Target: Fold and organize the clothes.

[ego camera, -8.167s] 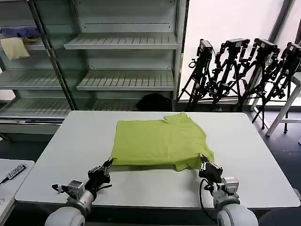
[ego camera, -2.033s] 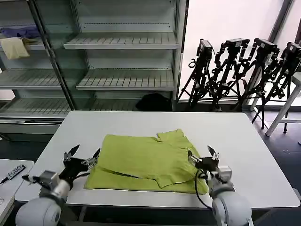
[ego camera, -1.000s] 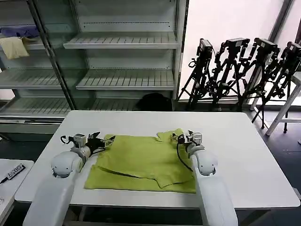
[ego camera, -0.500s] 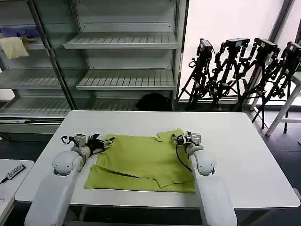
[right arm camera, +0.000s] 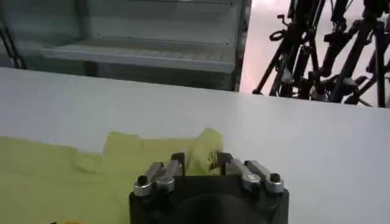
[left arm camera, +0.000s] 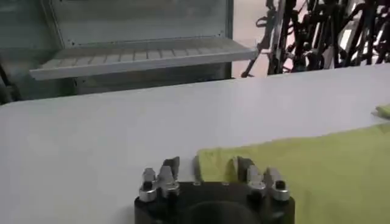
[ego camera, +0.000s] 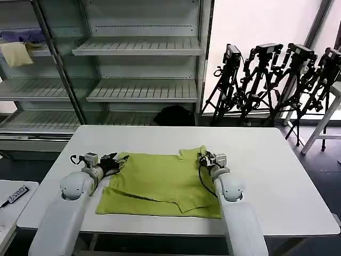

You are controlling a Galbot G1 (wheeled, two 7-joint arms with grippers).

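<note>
Head view: T-shirt point(ego camera: 160, 181) partly folded on white table point(ego camera: 277, 170), near edge doubled; more folds left, I judge. Left gripper point(ego camera: 118, 159) at far-left corner, right gripper point(ego camera: 203, 158) at far-right. Shelves, tripods behind.
L wrist: fingers point(left arm camera: 172, 167) apart, straddling shirt edge.
R wrist: fingers point(right arm camera: 178, 159) over shirt corner; grip unclear.

I count one T-shirt point(ego camera: 165, 181) on one table point(ego camera: 277, 170), my two grippers, left point(ego camera: 118, 160) and right point(ego camera: 204, 157), four tripods point(ego camera: 277, 80) far right.
</note>
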